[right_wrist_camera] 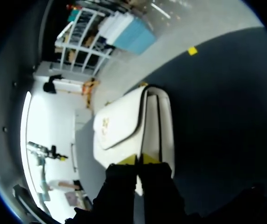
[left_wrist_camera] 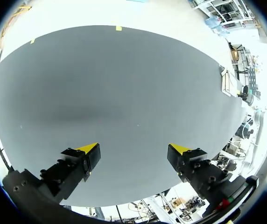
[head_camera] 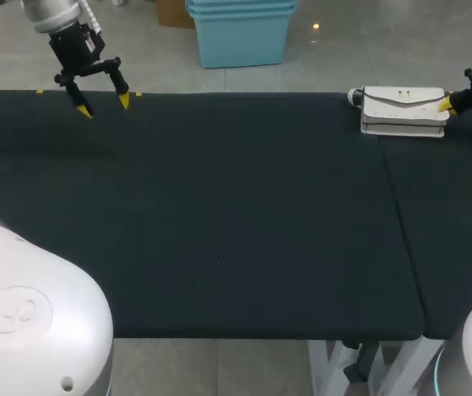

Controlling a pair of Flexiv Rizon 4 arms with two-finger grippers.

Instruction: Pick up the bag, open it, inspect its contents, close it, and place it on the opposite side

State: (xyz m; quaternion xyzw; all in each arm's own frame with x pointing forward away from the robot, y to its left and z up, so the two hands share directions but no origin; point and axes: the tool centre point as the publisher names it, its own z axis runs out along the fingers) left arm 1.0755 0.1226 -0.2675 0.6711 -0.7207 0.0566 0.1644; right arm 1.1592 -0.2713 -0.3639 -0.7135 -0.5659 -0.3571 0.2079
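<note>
The white bag lies flat at the table's far right back, flap down, with a loop of strap at its left end. My right gripper is at the bag's right end. In the right wrist view its yellow tips are shut together and rest against the near end of the bag, by the flap's edge. I cannot see anything pinched between them. My left gripper hangs open over the far left back corner and holds nothing. In the left wrist view, the gripper is wide open and the bag is small, far across the table.
A black cloth covers the table, with a seam running front to back near the right side. Small yellow tape marks sit on the back edge.
</note>
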